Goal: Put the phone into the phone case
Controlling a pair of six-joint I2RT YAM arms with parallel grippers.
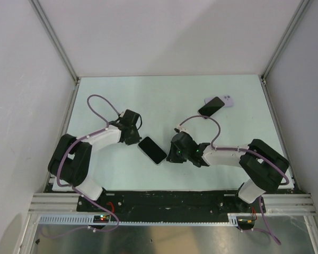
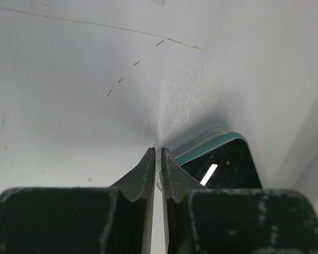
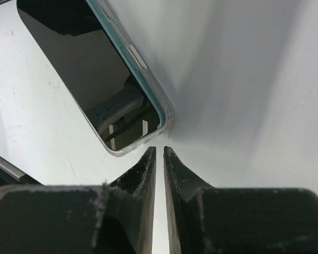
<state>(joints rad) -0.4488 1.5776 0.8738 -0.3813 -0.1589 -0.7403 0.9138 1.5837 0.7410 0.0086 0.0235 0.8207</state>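
- Lying face up on the table [image 1: 164, 100], the phone [image 1: 152, 150] sits at mid-table between the two grippers, turned at an angle to the table's edges.
- Handling (judged): a stiff, flat slab with a smooth glass face. It is likely slippery under hard fingers, fairly heavy for its bulk and fragile at the screen. The safest hold is across its narrow width on the two long edges, or by pressing down near a corner rather than mid-screen.
- Appearance: black glossy screen that mirrors the arm above, with a teal frame and side buttons showing along one long edge.
- The phone case [image 3: 167, 114] is a clear, soft-looking bumper that wraps the teal frame at the corner seen by the right wrist camera. A clear rim also shows outside the teal edge in the left wrist view. The phone looks seated at these corners, but whether every edge is snapped home cannot be told.
- The left gripper [image 2: 158, 153] has its jaws drawn almost together with nothing between them. Its tips are low over the table, just beside one corner of the phone.
- The right gripper [image 3: 159, 152] also has its jaws at a narrow slit and holds nothing. Its tips are just short of the opposite corner, slightly apart from the case.
- Farther out, toward the back right, a second handset [image 1: 211, 106] with a dark screen partly overlaps a lilac item [image 1: 228, 100]. Whether that item is a case or a phone back is unclear.
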